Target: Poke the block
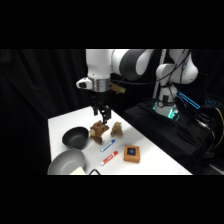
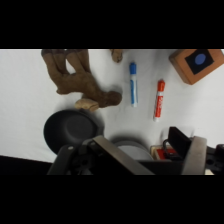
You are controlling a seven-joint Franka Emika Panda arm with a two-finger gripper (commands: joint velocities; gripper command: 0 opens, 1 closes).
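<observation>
The block [image 1: 132,152] is a small flat brown square with a dark blue mark on top. It lies on the white table [image 1: 65,122] near its front right edge. In the wrist view the block [image 2: 197,62] sits at the top right corner. My gripper [image 1: 103,119] hangs over the table's middle, just above a brown plush toy [image 1: 98,131], well back and left of the block. It holds nothing. Its open grey and black fingers show along the bottom of the wrist view.
A second plush toy [image 1: 117,129] lies right of the first. A blue marker [image 1: 108,145] and a red marker [image 1: 109,158] lie between the toys and the block. A black bowl [image 1: 75,137] and a grey bowl [image 1: 66,162] stand at the left.
</observation>
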